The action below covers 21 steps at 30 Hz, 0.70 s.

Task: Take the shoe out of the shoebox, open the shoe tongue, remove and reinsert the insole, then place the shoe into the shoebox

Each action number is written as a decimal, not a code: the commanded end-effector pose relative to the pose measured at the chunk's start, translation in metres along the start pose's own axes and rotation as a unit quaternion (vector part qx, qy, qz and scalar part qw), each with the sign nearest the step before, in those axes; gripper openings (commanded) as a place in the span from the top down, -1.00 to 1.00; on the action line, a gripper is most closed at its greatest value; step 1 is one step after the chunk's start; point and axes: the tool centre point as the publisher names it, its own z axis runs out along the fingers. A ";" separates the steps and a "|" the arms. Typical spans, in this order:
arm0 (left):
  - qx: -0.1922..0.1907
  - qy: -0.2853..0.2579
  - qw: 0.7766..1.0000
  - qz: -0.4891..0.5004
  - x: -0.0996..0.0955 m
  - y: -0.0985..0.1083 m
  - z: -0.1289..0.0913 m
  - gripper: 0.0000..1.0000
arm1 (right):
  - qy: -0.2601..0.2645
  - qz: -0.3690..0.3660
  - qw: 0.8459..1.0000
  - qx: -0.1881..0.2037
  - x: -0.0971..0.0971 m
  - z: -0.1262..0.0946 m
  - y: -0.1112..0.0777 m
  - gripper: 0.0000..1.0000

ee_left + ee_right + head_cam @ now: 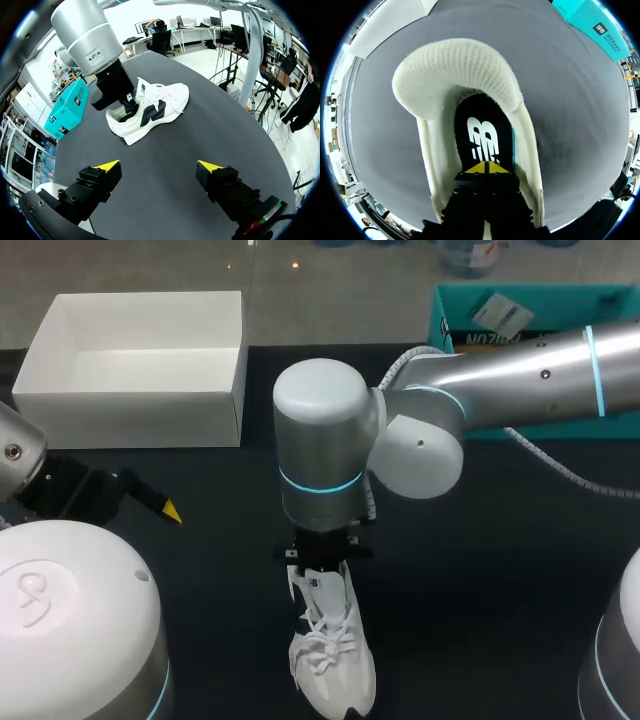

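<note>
the head camera looked down on the table from above and behind. the left wrist camera sat low, facing the shoe well ahead of the left claw. the right wrist camera stared from close into that shoe, just ahead of the right claw. all three shared the shoe.

A white logo stands on the black insole inside the shoe. A dark emblem marks the shoe's side. The teal box on the counter bears dark print and a white label, seemingly too blurred to read.
</note>
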 end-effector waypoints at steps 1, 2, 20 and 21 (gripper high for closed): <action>-0.002 0.001 1.000 0.000 0.000 -0.001 0.000 -1.00 | 0.002 0.001 1.000 -0.006 -0.001 -0.005 0.000 1.00; -0.002 0.001 1.000 0.000 0.000 -0.001 0.000 -1.00 | 0.002 0.002 1.000 -0.007 -0.002 -0.008 0.000 1.00; -0.002 0.001 1.000 0.000 0.000 -0.001 0.000 -1.00 | 0.014 -0.009 0.999 0.034 -0.004 -0.037 0.001 1.00; -0.002 0.001 1.000 0.000 0.000 -0.001 0.000 -1.00 | 0.018 -0.010 0.999 0.041 -0.003 -0.035 0.002 1.00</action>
